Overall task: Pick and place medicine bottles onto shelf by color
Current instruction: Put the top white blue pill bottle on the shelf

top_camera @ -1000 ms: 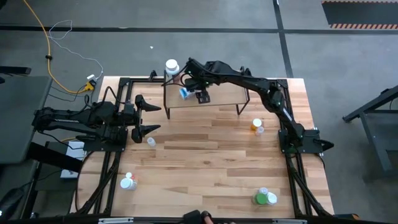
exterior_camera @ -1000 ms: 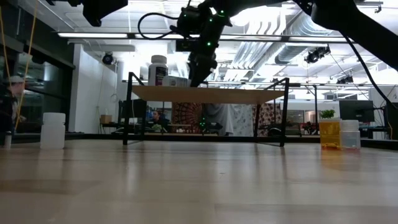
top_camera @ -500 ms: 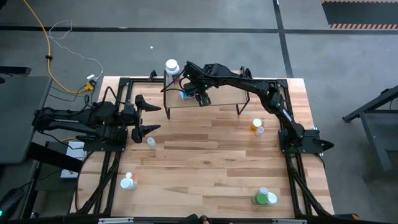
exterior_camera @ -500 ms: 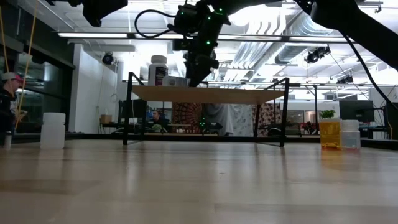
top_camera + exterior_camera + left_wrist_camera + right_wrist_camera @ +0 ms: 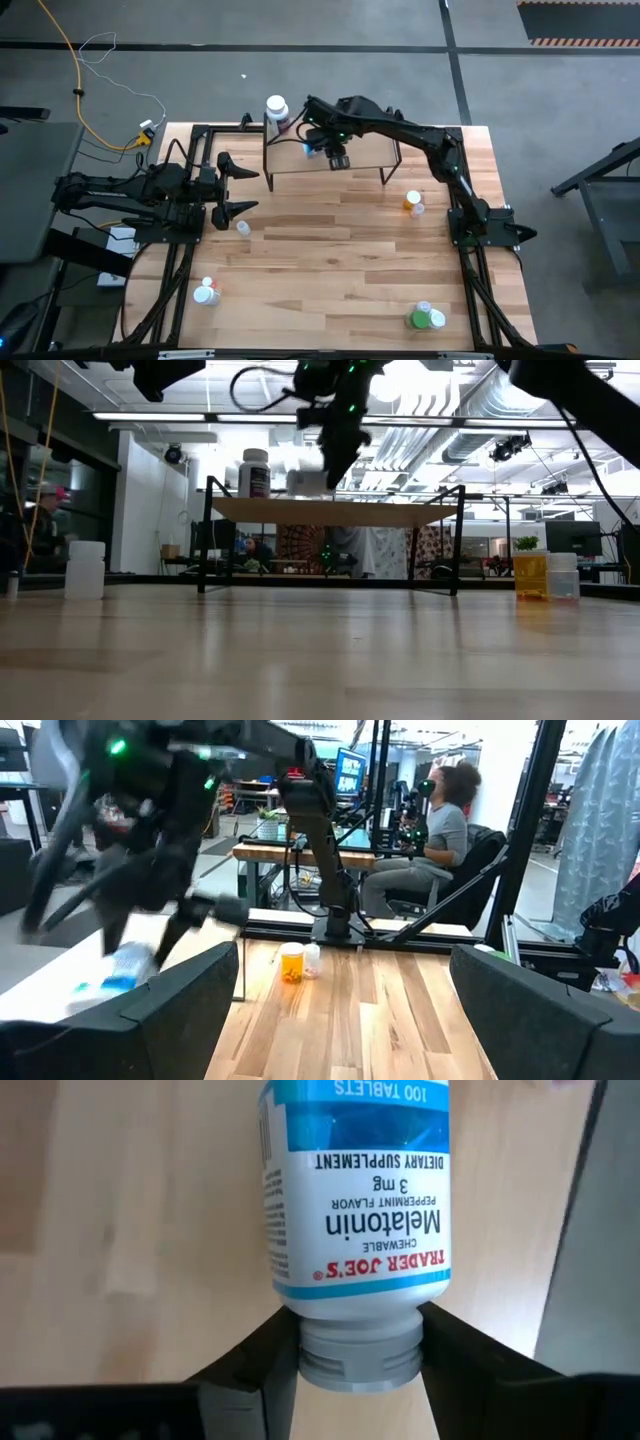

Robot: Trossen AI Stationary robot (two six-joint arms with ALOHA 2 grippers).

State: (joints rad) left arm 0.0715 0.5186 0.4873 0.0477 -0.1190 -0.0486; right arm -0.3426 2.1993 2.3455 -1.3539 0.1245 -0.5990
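**Q:** What have you got?

**A:** My right gripper [image 5: 358, 1345] is over the shelf [image 5: 365, 155], half-closed, with a finger pressed to each side of the blue bottle's [image 5: 355, 1190] cap. The bottle's body points away from my wrist, close above the board near the shelf's left half. I have just picked it up off the wood.

**Q:** How do you finish it well?

**A:** I'd say the grip is the weak spot. I hold only the cap, so the heavy end can swing. I should keep hold and lift slowly until the body is well clear of the board.

**Q:** Anything in the way?

**A:** The tall bottle [image 5: 276, 106] stands on the shelf's left far corner, near mine. A sideways drift could knock it off.

**Q:** And the rest?

**A:** All well apart on the counter [image 5: 330, 260]: the orange bottle [image 5: 412, 203] right of the shelf, the green bottle [image 5: 420, 318] at the near right, the white-topped bottle [image 5: 205, 293] at the near left. My left gripper [image 5: 235, 188] waits wide open at the left, holding nothing.
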